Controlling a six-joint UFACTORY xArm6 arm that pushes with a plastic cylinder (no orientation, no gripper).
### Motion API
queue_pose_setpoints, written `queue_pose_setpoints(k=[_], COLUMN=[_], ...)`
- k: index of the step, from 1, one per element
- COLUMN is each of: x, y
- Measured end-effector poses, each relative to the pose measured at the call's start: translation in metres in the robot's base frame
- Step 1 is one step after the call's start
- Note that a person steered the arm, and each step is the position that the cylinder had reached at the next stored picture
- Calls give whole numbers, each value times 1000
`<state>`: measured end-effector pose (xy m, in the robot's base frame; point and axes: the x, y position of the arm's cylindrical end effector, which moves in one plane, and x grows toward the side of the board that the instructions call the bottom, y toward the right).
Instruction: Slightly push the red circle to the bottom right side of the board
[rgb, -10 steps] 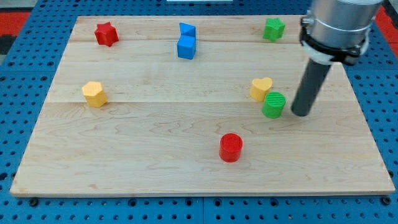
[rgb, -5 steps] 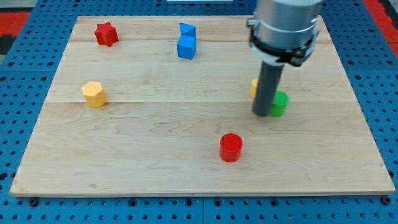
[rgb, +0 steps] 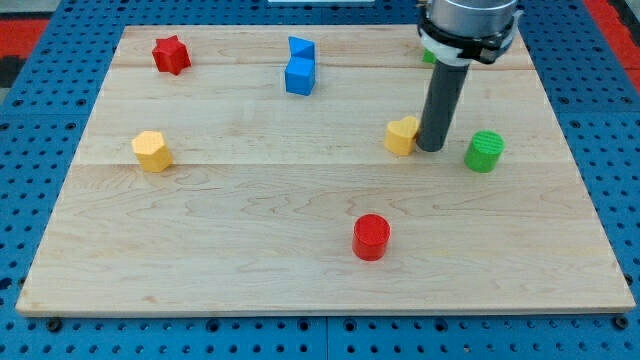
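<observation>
Sitting beside the yellow heart (rgb: 402, 135), my tip (rgb: 432, 149) has no pincer; circle up-left behind the red circle (rgb: 371, 237) and nudge gently.

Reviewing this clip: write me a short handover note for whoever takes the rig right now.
My tip: down on the board, right beside the yellow heart, on its view-right side; green cylinder stands apart, further view-right.
Red circle: bottom centre of the board, untouched, well below-left of my tip.
Done: nothing on the red circle.
Left: bring my tip to its upper-left side and nudge it slightly toward the bottom right.
</observation>
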<state>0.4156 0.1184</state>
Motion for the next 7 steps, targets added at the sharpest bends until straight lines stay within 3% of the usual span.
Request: queue_pose_setpoints(k=[3,5,6,7], x=[-2,76,90,97], y=[-24,-71,-145,-172])
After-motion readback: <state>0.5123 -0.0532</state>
